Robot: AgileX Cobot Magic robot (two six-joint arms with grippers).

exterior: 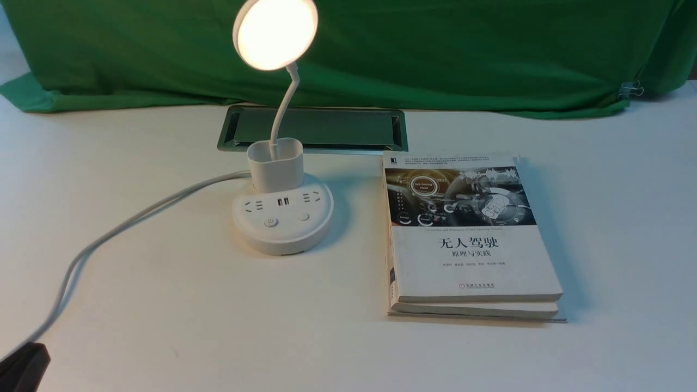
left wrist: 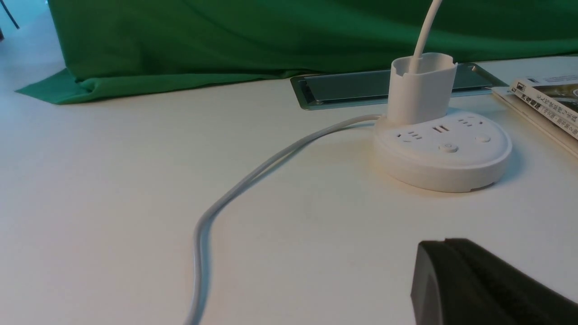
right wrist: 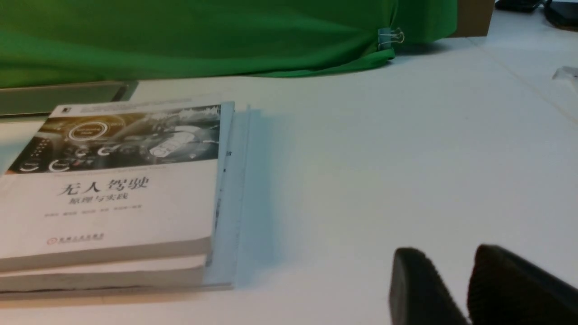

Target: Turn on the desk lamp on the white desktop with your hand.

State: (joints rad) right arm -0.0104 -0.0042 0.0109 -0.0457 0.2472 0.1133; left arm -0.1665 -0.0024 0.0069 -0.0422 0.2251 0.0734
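The desk lamp stands on the white desktop, left of centre. Its round disc head glows warm and bright. The neck rises from the oval cup on the round base, which carries two buttons and sockets. The grey cord trails off to the left. My left gripper is shut and empty at the near left corner, well short of the base; in its wrist view the fingers are pressed together. My right gripper is slightly open and empty over bare desktop, right of the book.
Two stacked books lie right of the lamp base, also in the right wrist view. The metal-framed cable slot sits behind the lamp. Green cloth covers the back, with a binder clip at its right.
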